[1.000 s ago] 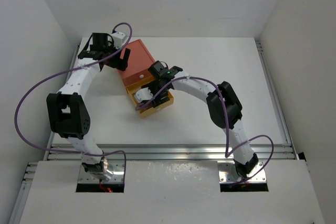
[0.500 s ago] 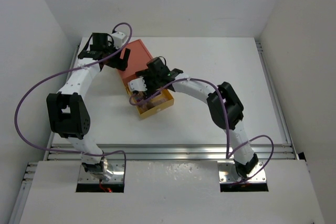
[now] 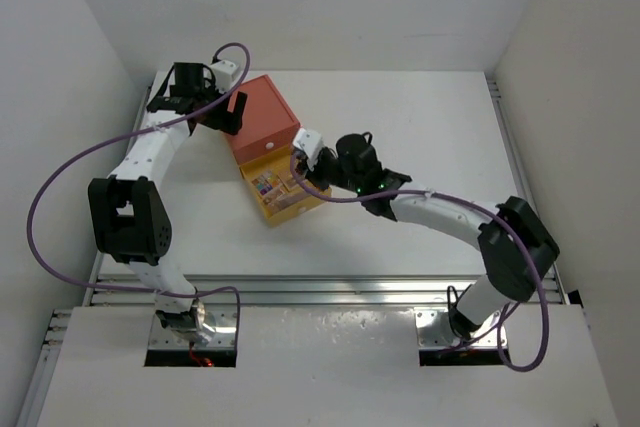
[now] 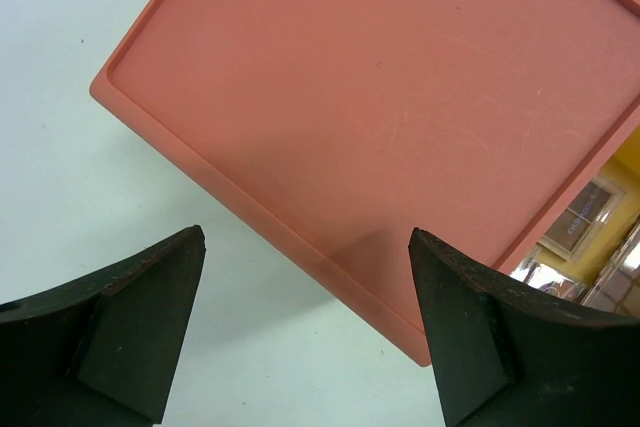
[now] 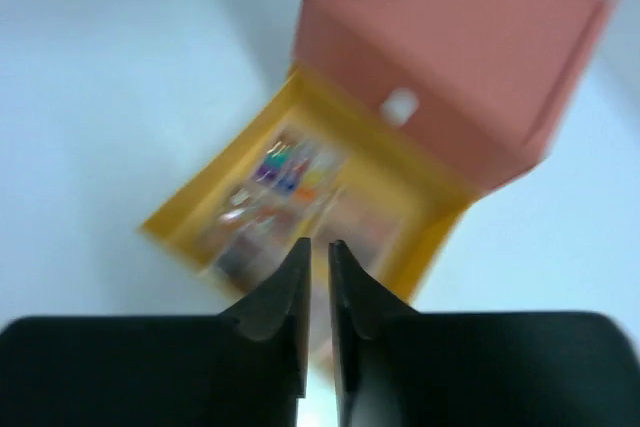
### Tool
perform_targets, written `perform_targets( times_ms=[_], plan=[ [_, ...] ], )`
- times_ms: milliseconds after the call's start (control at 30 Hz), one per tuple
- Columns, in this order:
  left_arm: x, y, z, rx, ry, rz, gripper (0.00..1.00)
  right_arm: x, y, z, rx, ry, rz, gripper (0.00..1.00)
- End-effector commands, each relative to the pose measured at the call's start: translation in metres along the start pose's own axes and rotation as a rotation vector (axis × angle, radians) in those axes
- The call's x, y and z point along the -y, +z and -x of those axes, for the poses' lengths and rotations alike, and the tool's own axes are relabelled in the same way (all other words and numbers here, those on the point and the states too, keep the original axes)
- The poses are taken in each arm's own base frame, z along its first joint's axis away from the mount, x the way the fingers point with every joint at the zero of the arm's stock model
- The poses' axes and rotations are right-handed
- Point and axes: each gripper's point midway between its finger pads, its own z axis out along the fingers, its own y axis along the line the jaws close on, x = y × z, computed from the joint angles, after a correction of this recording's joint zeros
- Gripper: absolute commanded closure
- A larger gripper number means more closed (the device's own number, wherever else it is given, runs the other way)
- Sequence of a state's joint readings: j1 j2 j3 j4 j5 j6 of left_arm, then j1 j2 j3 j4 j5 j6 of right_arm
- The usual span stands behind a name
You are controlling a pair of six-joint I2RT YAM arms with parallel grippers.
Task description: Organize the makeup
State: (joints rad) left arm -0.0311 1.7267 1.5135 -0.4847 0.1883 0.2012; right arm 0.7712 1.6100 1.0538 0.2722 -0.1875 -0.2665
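Observation:
The makeup I can see is a set of flat eyeshadow palettes (image 3: 272, 185) with coloured squares, lying in the open yellow drawer (image 3: 296, 209) of the orange box (image 3: 262, 112). In the right wrist view the palettes (image 5: 270, 197) are blurred. My right gripper (image 3: 300, 165) hovers by the drawer's right side. Its jaws (image 5: 318, 244) are shut down to a thin slit, with nothing between them. My left gripper (image 3: 225, 112) stands open at the box's far-left corner, its fingers (image 4: 307, 247) straddling the orange lid's (image 4: 380, 97) edge without touching it. No brushes or pencils are discernible.
The drawer (image 5: 175, 217) sticks out of the box's front, below a small white tab (image 5: 400, 104). White walls close in the table on the left, back and right. A metal rail (image 3: 320, 292) runs along the near edge.
My right arm has risen from the drawer and its gripper has closed, so the palettes now show. The left arm and the box have not moved.

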Motion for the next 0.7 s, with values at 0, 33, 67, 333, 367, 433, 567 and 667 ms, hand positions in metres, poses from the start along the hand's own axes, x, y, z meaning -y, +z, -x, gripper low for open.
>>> perform_targets(
  times_ms=[0, 33, 67, 333, 367, 433, 567, 667],
  plan=[
    [-0.004, -0.005, 0.011, 0.038, -0.008, 0.002, 0.11, -0.05, -0.006, -0.051, -0.085, 0.343, 0.028, 0.9],
    [-0.005, -0.005, 0.011, 0.038, 0.001, 0.002, 0.11, -0.052, -0.006, -0.054, -0.085, 0.37, 0.016, 0.98],
    [-0.006, -0.005, 0.01, 0.036, 0.001, 0.011, 0.11, -0.057, -0.008, -0.065, -0.111, 0.447, -0.006, 1.0],
    [-0.004, -0.003, 0.002, 0.018, -0.002, 0.006, 0.11, -0.062, 0.014, -0.117, -0.237, 0.583, -0.15, 1.0],
    [-0.004, -0.002, -0.002, 0.01, 0.005, 0.003, 0.11, -0.06, 0.018, -0.115, -0.222, 0.588, -0.16, 1.0],
    [-0.005, -0.002, -0.002, 0.007, 0.005, 0.012, 0.11, -0.054, 0.03, -0.116, -0.207, 0.59, -0.181, 1.0],
    [-0.004, -0.001, -0.006, -0.002, 0.003, 0.01, 0.11, -0.033, 0.066, -0.109, -0.146, 0.581, -0.256, 1.0],
    [-0.004, -0.001, -0.006, -0.002, 0.003, 0.01, 0.11, -0.018, 0.084, -0.094, -0.095, 0.561, -0.285, 1.0]
  ],
)
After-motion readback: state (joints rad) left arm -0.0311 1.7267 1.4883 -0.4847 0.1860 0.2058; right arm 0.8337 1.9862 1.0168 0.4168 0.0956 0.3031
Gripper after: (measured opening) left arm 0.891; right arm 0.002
